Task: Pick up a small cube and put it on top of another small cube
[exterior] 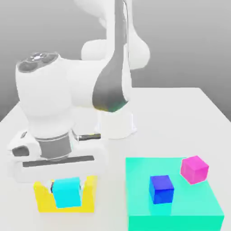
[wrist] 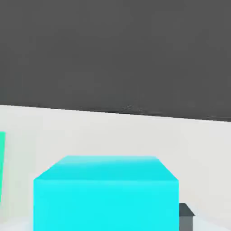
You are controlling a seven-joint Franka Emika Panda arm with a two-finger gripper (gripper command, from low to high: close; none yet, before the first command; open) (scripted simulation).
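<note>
The small cube (exterior: 67, 193) is bright cyan and sits low at the exterior view's left, over a wider yellow block (exterior: 43, 198). My gripper (exterior: 67, 186) reaches down onto it from the white hand above, a finger on each side, shut on the cube. In the hand view the cyan cube (wrist: 106, 194) stands close up, with a dark fingertip (wrist: 186, 216) beside it. A dark blue small cube (exterior: 161, 188) rests on the large turquoise-green block (exterior: 180, 212) at the exterior view's right. I cannot tell whether the cyan cube touches the yellow block.
A magenta cube (exterior: 194, 169) stands at the far corner of the turquoise-green block. The arm's white base (exterior: 115, 124) rises mid-table behind my hand. White tabletop (exterior: 180, 117) stretches behind the blocks. A sliver of the turquoise-green block (wrist: 1, 167) edges the hand view.
</note>
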